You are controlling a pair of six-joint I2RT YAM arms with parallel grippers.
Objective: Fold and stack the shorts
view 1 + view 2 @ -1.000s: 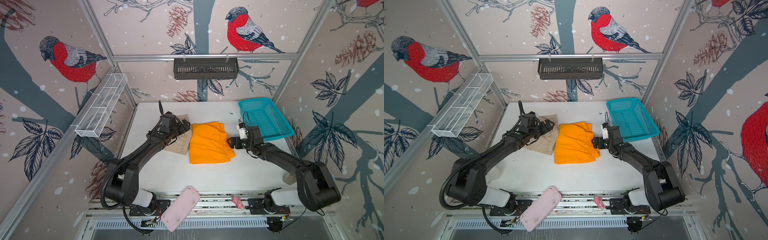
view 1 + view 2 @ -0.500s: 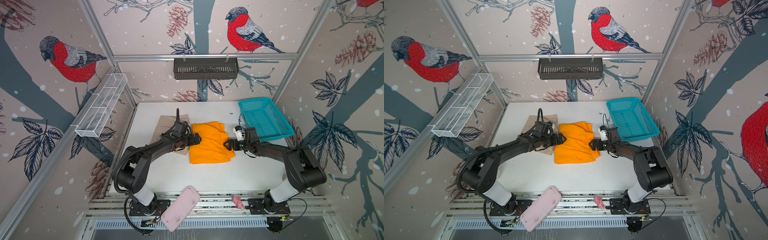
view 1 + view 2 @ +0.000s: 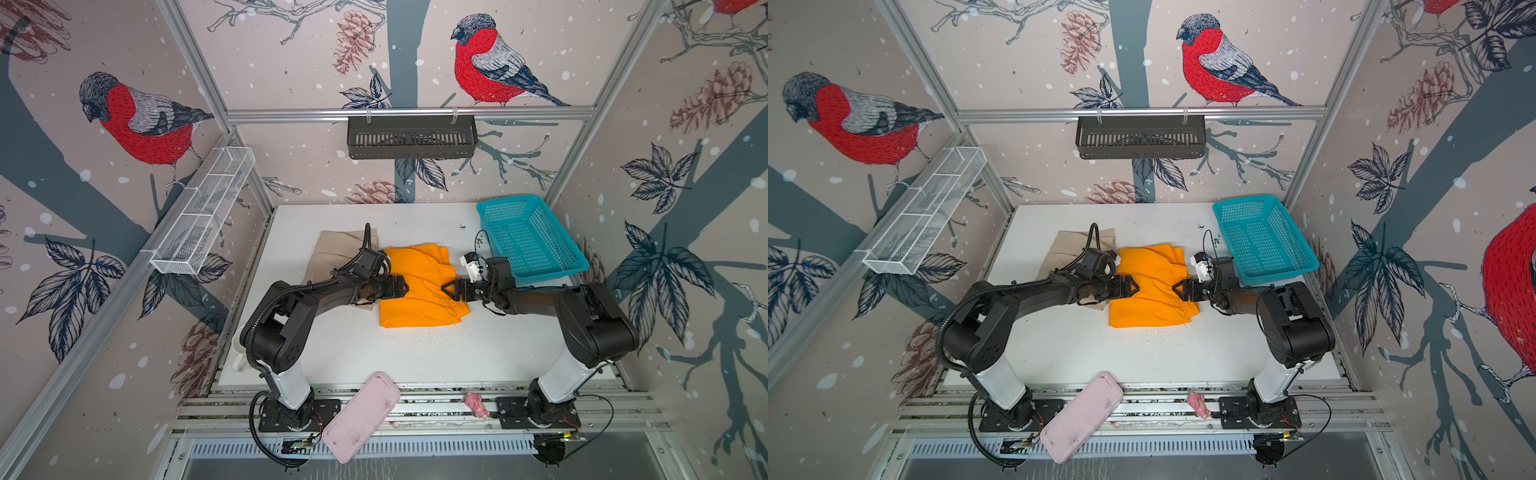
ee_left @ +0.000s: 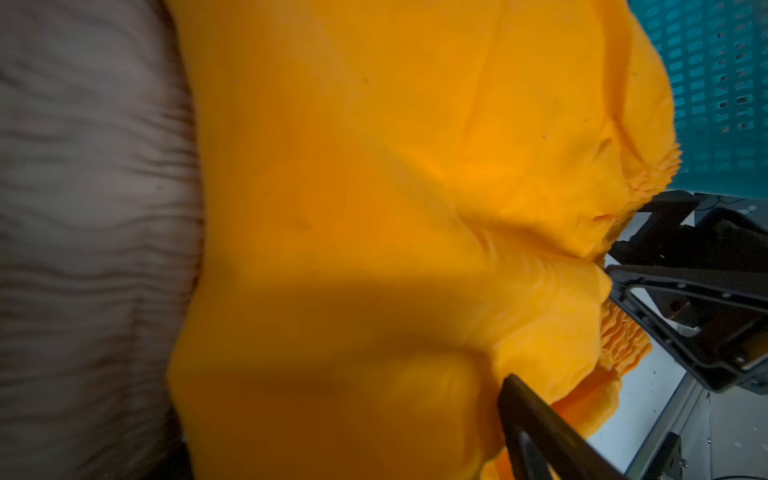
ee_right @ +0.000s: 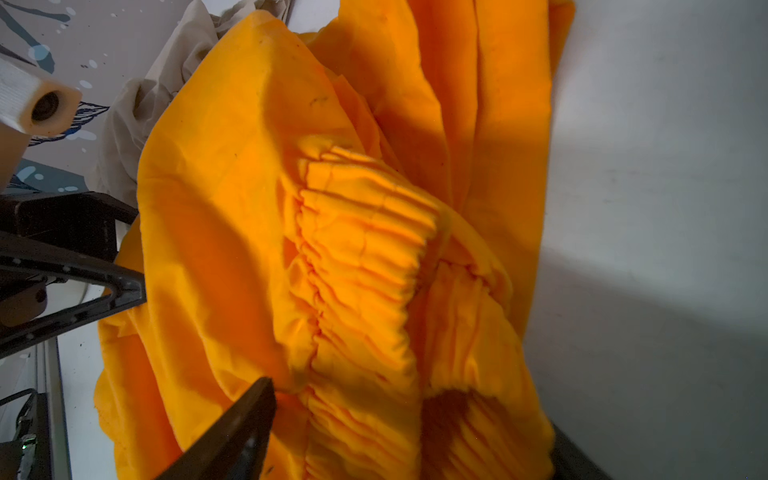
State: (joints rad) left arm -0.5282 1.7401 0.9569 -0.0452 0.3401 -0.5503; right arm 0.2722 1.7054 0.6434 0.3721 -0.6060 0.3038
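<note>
Pair of shorts (image 3: 419, 299) in the middle of the table (image 3: 374, 353), other pair (image 3: 332, 253) just beside it on the left, mesh basket (image 3: 536, 245) at the right rear, left gripper (image 3: 404, 287) at the middle pair's left edge, right gripper (image 3: 448, 289) at its right edge.

You are working in a robotics lab cell, not a home or a shop. Bare aluminium frame (image 3: 409, 112) profiles box in the space, and the bullfinch wallpaper (image 3: 490, 70) covers the flat panels between them as a printed backdrop. The left arm (image 3: 291, 307) and the right arm (image 3: 590, 328), both black, stand on plates bolted to a slotted metal rail (image 3: 436, 405) at the front edge of a plain white surface (image 3: 415, 353). A loose cable (image 3: 606, 415) and a small circuit board (image 3: 297, 448) sit exposed by the rail. A white wire rack (image 3: 203, 212) and a black slotted rack (image 3: 411, 137) hang from the frame. A teal basket (image 3: 528, 237) sits on the surface.
</note>
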